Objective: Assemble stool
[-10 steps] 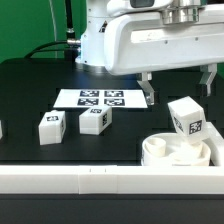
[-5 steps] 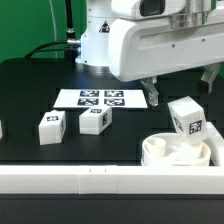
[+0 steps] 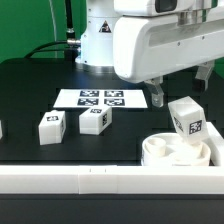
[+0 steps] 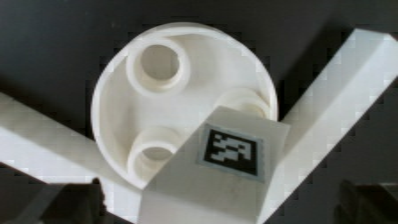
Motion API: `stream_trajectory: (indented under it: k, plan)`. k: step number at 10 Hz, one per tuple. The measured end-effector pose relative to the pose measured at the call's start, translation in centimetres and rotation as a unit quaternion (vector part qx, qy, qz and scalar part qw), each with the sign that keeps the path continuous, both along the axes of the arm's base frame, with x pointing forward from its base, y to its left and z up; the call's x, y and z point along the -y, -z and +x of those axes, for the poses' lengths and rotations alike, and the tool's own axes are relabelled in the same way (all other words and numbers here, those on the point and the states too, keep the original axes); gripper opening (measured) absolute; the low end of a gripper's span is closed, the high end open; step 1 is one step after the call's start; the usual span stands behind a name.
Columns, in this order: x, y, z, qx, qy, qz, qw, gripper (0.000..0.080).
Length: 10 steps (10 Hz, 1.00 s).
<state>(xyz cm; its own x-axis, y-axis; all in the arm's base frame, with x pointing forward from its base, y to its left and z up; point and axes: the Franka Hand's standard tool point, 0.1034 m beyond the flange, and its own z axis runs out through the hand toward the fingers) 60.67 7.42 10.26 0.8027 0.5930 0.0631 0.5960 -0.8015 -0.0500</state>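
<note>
Down at the exterior view's right, tucked against the long white rail, sits the round seat of the stool, lying with its sockets up. One leg stands planted in it, tag facing out and leaning a touch. From here it looks seated in its socket, though whether it is fully home I cannot tell. The wrist view looks straight down on this, and two open sockets show in the disc, so by my reckoning that is one leg in and two to go.

Hanging above that planted leg is the gripper, jaws spread wide, nothing between them, touching nothing. It is free for the next pick.

Out on the black table wait the two loose legs, near each other toward the exterior view's left and well apart from the seat. A white sliver at the far left edge may be another part, but it is cut off.

Behind them the marker board lies flat, the arm's white base rises beyond it, and a green backdrop closes off the room
</note>
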Motion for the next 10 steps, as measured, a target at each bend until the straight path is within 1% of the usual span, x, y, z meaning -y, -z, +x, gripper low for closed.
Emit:
stream_trajectory:
  k: [2,4,5,6,8,9,10]
  plan:
    - [0.2,0.0,0.0,0.004,-0.048,-0.002,0.999,0.0649]
    - [0.8,-0.2,1.0,0.014,-0.17,-0.012,0.985,0.0649]
    - [0.7,-0.3,1.5,0.02,-0.213,-0.018,0.977,0.0649]
    - [0.3,0.0,1.3,0.019,-0.254,-0.022,0.967,0.0649]
    - [0.0,0.5,1.6,0.018,-0.35,-0.033,0.936,0.0649]
    - [0.3,0.5,1.6,0.019,-0.371,-0.035,0.928,0.0649]
    - [0.6,0.5,1.6,0.019,-0.405,-0.038,0.913,0.0649]
